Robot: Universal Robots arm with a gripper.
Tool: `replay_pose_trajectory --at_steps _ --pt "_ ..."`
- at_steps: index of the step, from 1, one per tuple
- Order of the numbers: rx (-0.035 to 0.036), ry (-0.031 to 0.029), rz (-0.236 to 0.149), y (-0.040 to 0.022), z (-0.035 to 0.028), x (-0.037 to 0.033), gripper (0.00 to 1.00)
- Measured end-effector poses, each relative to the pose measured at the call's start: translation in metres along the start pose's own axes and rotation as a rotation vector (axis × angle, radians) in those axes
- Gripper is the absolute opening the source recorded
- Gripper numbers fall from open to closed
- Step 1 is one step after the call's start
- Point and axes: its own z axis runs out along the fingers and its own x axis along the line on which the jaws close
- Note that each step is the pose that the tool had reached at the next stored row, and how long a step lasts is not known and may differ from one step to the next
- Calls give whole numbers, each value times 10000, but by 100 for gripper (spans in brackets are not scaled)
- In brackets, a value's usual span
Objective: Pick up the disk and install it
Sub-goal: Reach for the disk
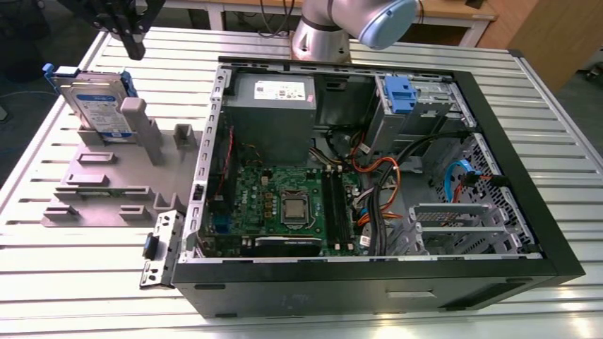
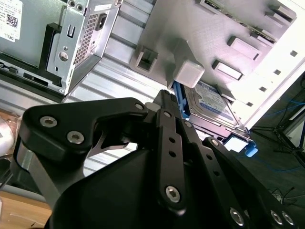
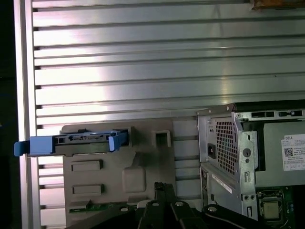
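The end effector (image 1: pixel 135 52), clenched empty, hangs near the disk (image 1: pixel 94 103), which a grey stand (image 1: pixel 104 187) partly hides.

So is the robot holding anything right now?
No, nothing is held. The gripper hangs in the air with its fingers together and empty, and the disk stands by itself in the grey stand.

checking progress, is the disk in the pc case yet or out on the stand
Out. The disk stands on edge in the grey holder on the table, beside the open case; the gripper hangs higher up, apart.
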Motion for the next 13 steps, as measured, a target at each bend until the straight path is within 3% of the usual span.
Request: replay_pose_trajectory --at_steps 13 --pt "0 0 -1 2 -2 97 11"
